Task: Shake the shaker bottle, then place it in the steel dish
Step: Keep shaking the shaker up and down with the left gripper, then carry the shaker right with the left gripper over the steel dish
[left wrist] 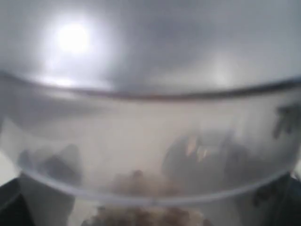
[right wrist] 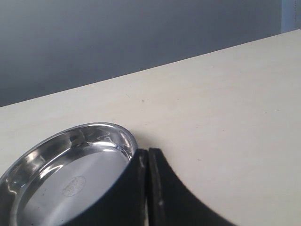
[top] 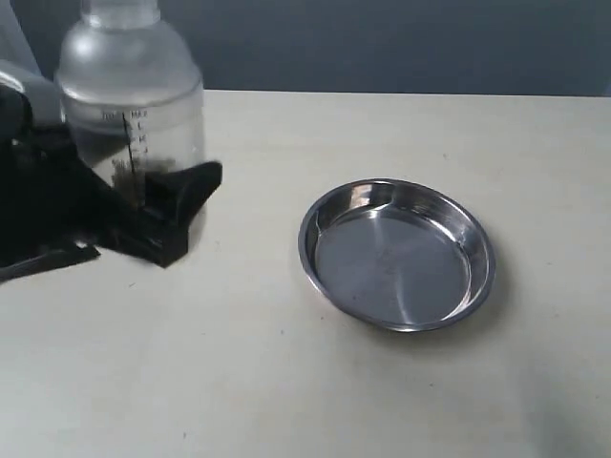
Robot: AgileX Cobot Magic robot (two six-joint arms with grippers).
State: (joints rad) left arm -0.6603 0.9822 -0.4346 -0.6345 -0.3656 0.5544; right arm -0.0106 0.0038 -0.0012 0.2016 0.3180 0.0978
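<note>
The frosted shaker bottle (top: 132, 95) stands upright at the far left of the exterior view, raised off the table, with my left gripper (top: 158, 205) shut on its lower body. Its wall (left wrist: 150, 155) fills the left wrist view, with brown pellets (left wrist: 146, 214) showing blurred low inside. The steel dish (top: 396, 253) lies empty on the table right of the middle, apart from the bottle. In the right wrist view my right gripper (right wrist: 148, 157) is shut on nothing, its tips beside the steel dish's rim (right wrist: 127, 141).
The pale table (top: 286, 382) runs across the whole exterior view, with a dark wall (top: 382, 43) behind it. The right arm does not show in the exterior view.
</note>
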